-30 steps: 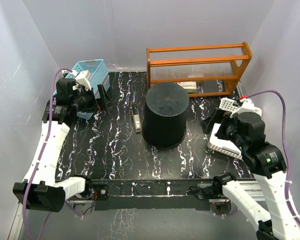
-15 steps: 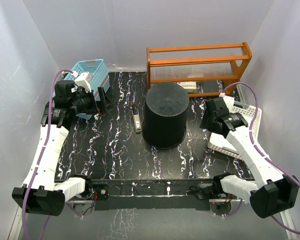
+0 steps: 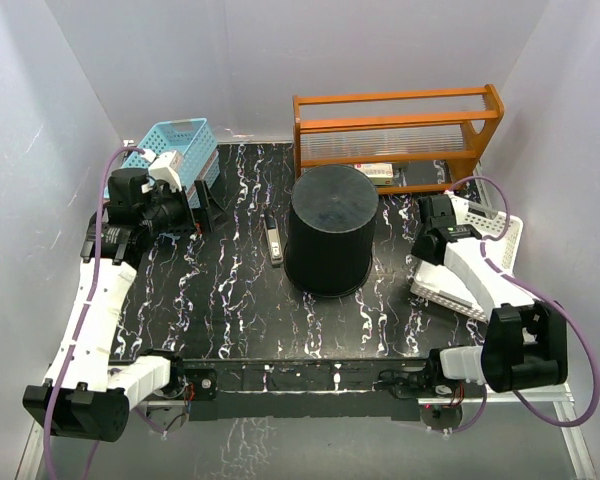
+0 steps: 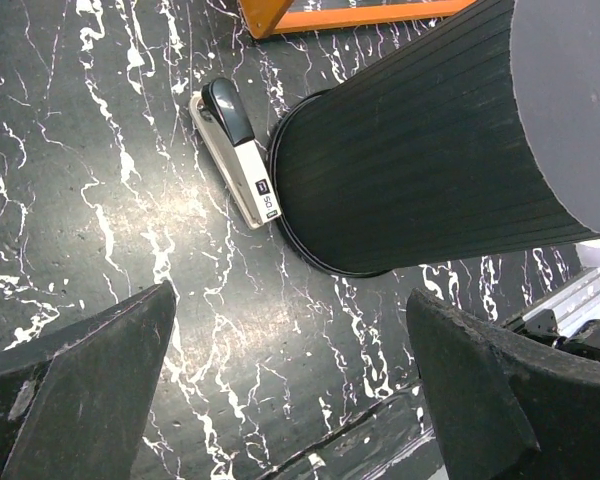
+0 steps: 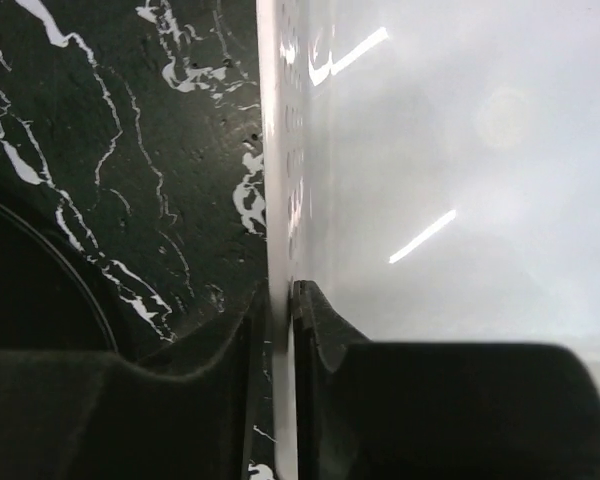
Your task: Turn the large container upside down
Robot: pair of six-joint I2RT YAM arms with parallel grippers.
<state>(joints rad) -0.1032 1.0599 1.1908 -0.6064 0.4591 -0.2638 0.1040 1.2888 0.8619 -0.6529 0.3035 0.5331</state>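
Observation:
A black ribbed bucket stands in the middle of the table with its flat base up and its wider rim on the surface. The left wrist view shows its side (image 4: pixel 430 150) at upper right. My left gripper (image 3: pixel 208 205) hovers left of it, beside the blue basket. Its jaws are open (image 4: pixel 290 305) over bare tabletop, and nothing is between them. My right gripper (image 3: pixel 425 238) is to the right of the bucket, shut (image 5: pixel 283 290) on the thin wall of the white basket (image 5: pixel 280 150).
A stapler (image 3: pixel 274 240) lies against the bucket's left side, close to the rim (image 4: pixel 238 155). An orange wooden shelf (image 3: pixel 400 130) stands behind the bucket. The blue basket (image 3: pixel 180 140) sits at back left, the white basket (image 3: pixel 480 265) at right.
My right arm came down from its raised pose and its gripper closed on the white basket's wall. The left gripper shifted slightly and stayed open. The bucket has not moved.

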